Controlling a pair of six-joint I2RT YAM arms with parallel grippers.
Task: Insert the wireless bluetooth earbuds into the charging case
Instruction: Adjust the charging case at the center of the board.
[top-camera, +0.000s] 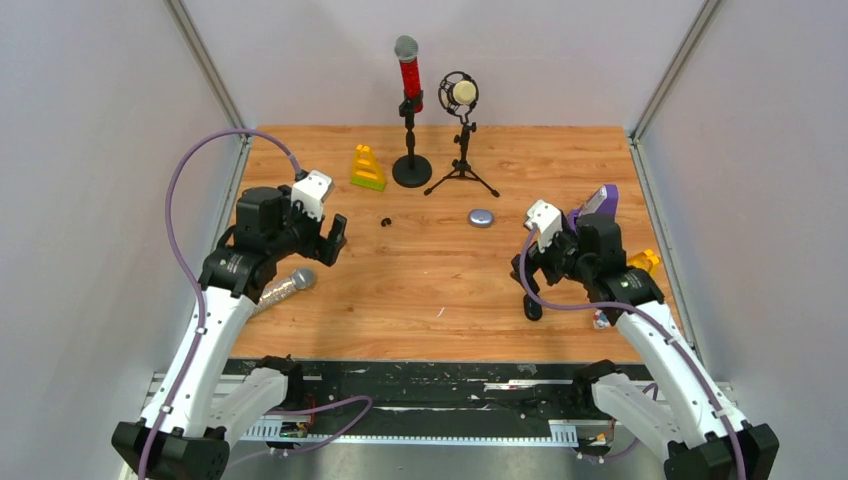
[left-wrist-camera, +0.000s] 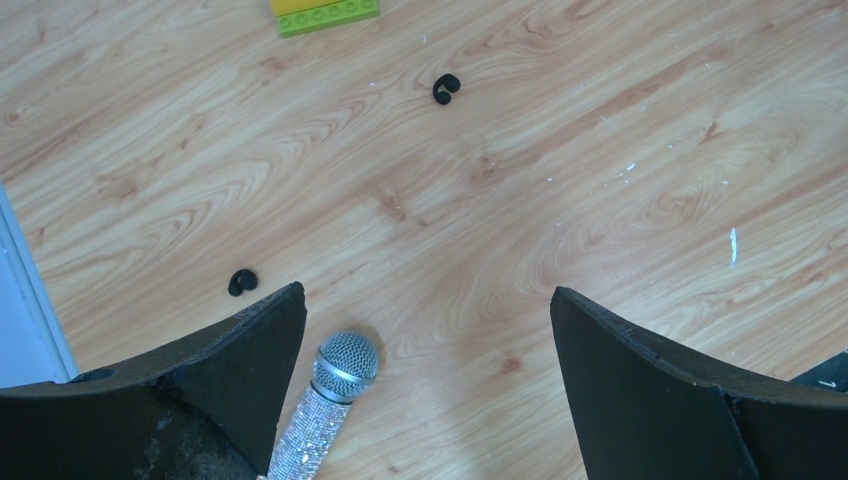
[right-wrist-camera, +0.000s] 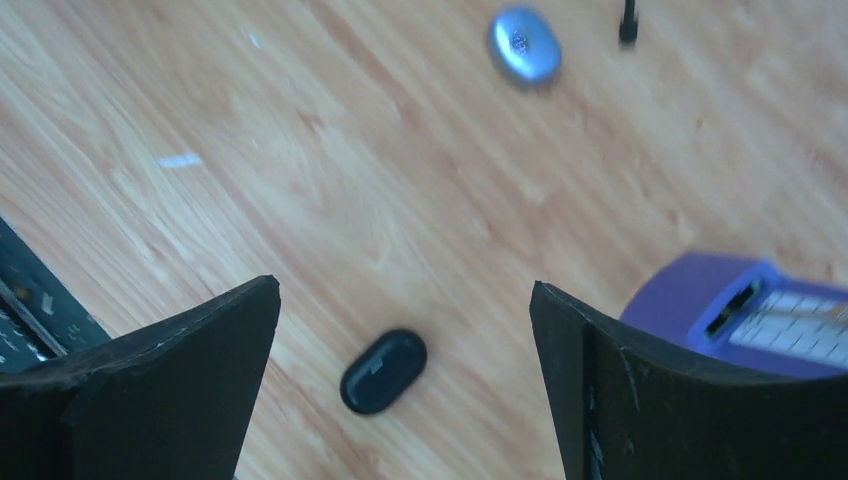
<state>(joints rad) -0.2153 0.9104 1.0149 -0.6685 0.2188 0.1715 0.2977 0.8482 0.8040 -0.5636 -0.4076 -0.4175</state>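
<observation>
Left fingers (left-wrist-camera: 240, 380) spread wide above the table (left-wrist-camera: 560, 180), gripping nothing. Just ahead of one fingertip, a black earbud (left-wrist-camera: 241, 282); well beyond it, nearer the green-yellow block (left-wrist-camera: 325, 12), a second black earbud (left-wrist-camera: 446, 88). Close by the same finger, a glittery microphone (left-wrist-camera: 330, 400). Right fingers (right-wrist-camera: 170, 380) likewise wide apart and empty, with a black oval case (right-wrist-camera: 383, 371) on the table between them and a blue-grey oval case (right-wrist-camera: 524, 44) farther off.
</observation>
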